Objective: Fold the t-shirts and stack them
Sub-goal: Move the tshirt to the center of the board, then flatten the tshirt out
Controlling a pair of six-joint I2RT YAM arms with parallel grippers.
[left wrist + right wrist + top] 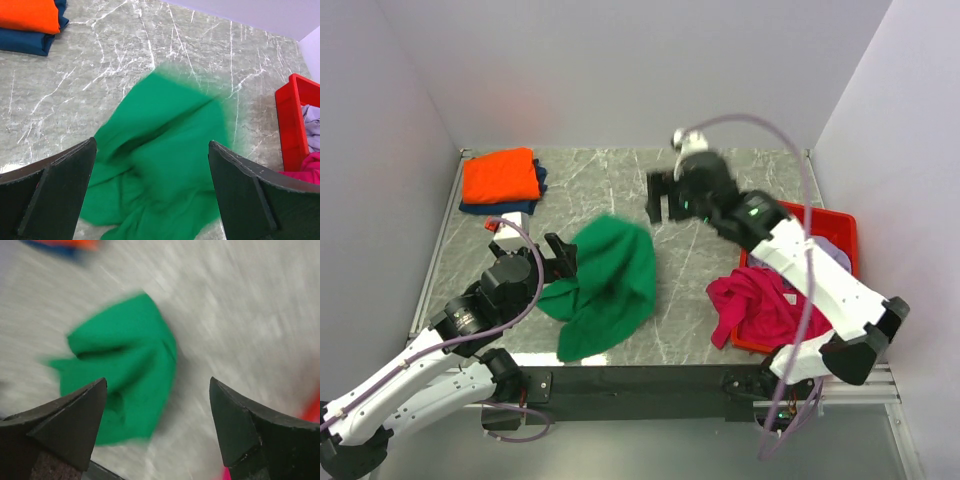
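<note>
Marble table: green t-shirt crumpled, loose. L claw wide open, empty; R claw wide open, empty.

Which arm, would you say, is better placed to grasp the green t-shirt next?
Probably the left: the left gripper is open right beside the green t-shirt, whereas the right gripper, also open, hangs farther back, away from it.
</note>
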